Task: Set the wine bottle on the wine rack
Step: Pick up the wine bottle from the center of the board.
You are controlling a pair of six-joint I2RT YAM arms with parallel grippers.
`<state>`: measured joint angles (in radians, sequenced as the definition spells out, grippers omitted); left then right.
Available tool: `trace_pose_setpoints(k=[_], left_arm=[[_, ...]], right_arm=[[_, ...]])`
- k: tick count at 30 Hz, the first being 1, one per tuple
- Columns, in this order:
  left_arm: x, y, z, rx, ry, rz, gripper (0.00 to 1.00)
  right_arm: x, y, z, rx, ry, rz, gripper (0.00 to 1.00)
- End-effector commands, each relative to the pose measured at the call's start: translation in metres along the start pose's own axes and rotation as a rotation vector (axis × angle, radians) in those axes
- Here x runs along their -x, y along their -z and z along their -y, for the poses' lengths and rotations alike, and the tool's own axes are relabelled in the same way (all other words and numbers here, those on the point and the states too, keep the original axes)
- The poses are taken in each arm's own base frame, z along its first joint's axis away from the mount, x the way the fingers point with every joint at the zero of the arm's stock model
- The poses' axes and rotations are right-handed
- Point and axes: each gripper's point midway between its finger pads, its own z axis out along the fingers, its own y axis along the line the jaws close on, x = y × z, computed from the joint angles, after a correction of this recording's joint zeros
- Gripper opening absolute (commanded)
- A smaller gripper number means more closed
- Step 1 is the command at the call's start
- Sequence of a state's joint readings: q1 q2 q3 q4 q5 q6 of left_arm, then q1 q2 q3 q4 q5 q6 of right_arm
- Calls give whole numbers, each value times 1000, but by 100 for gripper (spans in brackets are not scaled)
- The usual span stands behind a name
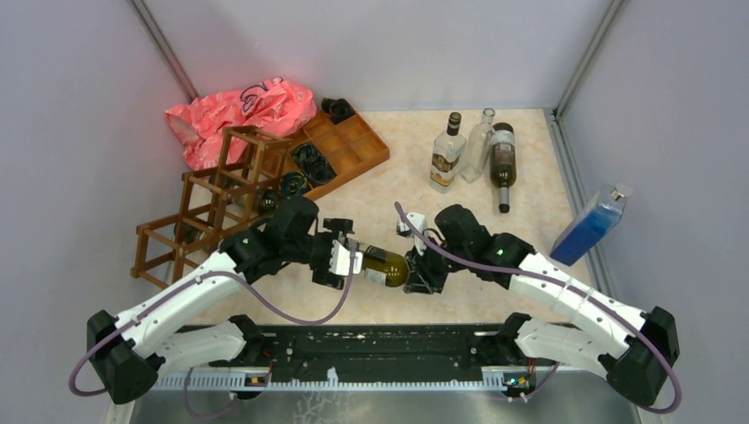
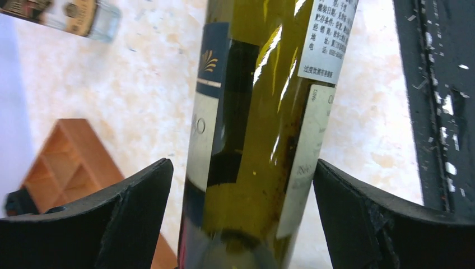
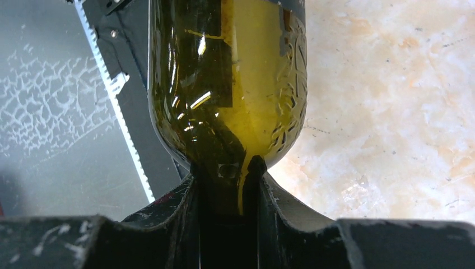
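A green wine bottle (image 1: 386,265) with white and dark blue labels lies horizontally between both arms, above the table's near middle. My right gripper (image 1: 417,265) is shut on its neck; in the right wrist view the fingers (image 3: 190,213) clamp the neck below the bottle's shoulder (image 3: 229,78). My left gripper (image 1: 349,259) is open around the bottle's body (image 2: 263,112), with a gap on each side between the glass and the fingers (image 2: 129,213). The dark brown wine rack (image 1: 212,203) stands at the left, behind the left arm, with a dark bottle partly visible in it.
An orange-brown compartmented tray (image 1: 340,146) and a pink plastic bag (image 1: 243,110) sit at the back left. Three bottles (image 1: 480,146) are grouped at the back right. A blue bottle (image 1: 590,225) leans at the right wall. A black rail (image 1: 380,349) runs along the near edge.
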<state>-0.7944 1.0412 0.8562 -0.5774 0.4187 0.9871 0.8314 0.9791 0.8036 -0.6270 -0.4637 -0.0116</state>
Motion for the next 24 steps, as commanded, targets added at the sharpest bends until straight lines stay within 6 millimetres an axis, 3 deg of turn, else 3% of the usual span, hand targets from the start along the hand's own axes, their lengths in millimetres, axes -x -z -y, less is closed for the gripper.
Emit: trace_pose_setpoints(k=[1, 4, 8, 12, 20, 24], left_arm=[[29, 23, -36, 178, -63, 80, 99], [58, 51, -54, 296, -46, 170, 99], [102, 99, -81, 483, 107, 359, 99], [126, 137, -105, 598, 324, 454, 99], [160, 166, -141, 644, 591, 567, 99], [209, 188, -136, 517, 638, 766, 99]], right_arm=[[42, 16, -3, 16, 12, 192, 0], [42, 24, 8, -32, -7, 209, 0], [49, 30, 9, -49, 10, 254, 0], [62, 33, 8, -47, 20, 319, 0], [103, 17, 9, 21, 13, 395, 0], [130, 4, 10, 51, 4, 438, 0]])
